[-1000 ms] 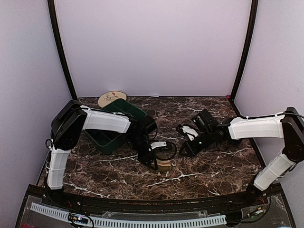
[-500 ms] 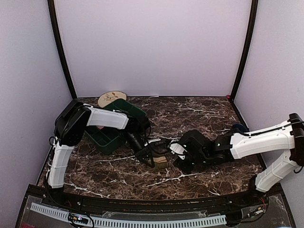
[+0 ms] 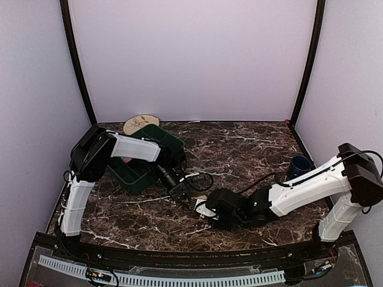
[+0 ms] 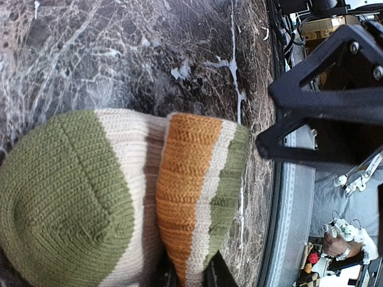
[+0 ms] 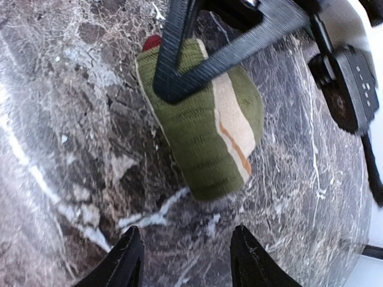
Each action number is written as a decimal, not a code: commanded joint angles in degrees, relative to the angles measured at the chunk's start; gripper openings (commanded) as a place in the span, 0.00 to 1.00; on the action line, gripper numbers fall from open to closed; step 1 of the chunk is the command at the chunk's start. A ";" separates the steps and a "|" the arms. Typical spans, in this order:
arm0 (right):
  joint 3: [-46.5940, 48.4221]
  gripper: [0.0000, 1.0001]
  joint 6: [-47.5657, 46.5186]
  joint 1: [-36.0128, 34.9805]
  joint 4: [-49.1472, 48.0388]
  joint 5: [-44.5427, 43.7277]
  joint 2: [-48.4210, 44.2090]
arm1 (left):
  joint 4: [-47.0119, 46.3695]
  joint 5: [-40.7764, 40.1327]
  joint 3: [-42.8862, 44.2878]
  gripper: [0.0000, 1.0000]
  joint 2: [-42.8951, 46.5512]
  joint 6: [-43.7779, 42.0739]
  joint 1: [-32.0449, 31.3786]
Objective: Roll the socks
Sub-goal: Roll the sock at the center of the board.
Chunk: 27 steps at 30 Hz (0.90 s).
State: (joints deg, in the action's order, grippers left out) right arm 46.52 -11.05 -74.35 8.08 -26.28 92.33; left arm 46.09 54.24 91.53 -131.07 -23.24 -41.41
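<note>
The rolled socks [image 5: 203, 137] — olive, cream, orange — lie on the counter [image 3: 251, 143], pinched in the closed left jaws, whose black frame hides part of them. The right jaws hover just beside, parted, empty. Green bin [image 3: 140, 179], plate [image 3: 141, 124] and blue cup [image 3: 298, 165] stand farther off.

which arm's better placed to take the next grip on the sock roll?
Right, likely. The right gripper has open jaws aimed at the sock roll, not touching it. The left gripper is shut on that roll, so occupied.

Lab test cell, lavender walls [image 3: 191, 60], marble tabletop [image 3: 257, 146]
</note>
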 commanded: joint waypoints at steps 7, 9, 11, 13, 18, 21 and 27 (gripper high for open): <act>4.89 0.53 -9.59 -1.50 -10.23 -6.92 9.00 | 1.99 -0.75 -0.56 0.11 -1.33 0.72 0.89; 5.11 0.54 -10.38 -1.51 -11.46 -8.35 10.31 | 1.99 -0.61 -0.64 0.11 -1.37 0.68 0.93; 5.27 0.55 -10.90 -1.52 -12.48 -8.83 11.40 | 1.99 -0.39 -0.62 0.11 -1.38 0.75 0.98; 5.76 0.56 -11.32 -1.46 -13.03 -8.79 12.45 | 1.99 -0.22 -0.56 0.11 -1.32 0.82 0.98; 6.20 0.57 -11.16 -0.67 -13.35 -9.74 14.29 | 2.29 -0.01 -0.56 0.11 -1.32 0.55 1.01; 5.86 0.57 -10.79 0.74 -12.74 -8.70 14.17 | 2.30 0.15 -0.66 0.11 -1.20 0.57 1.14; 5.06 0.54 -10.39 3.42 -11.63 -6.87 13.23 | 2.43 0.04 -0.66 0.12 -1.14 0.50 1.66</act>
State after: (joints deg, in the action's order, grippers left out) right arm 52.01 -22.00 -72.53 -4.03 -34.30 105.65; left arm 46.63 55.81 91.53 -131.37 -22.63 -40.60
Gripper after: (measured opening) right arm 0.549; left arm 0.145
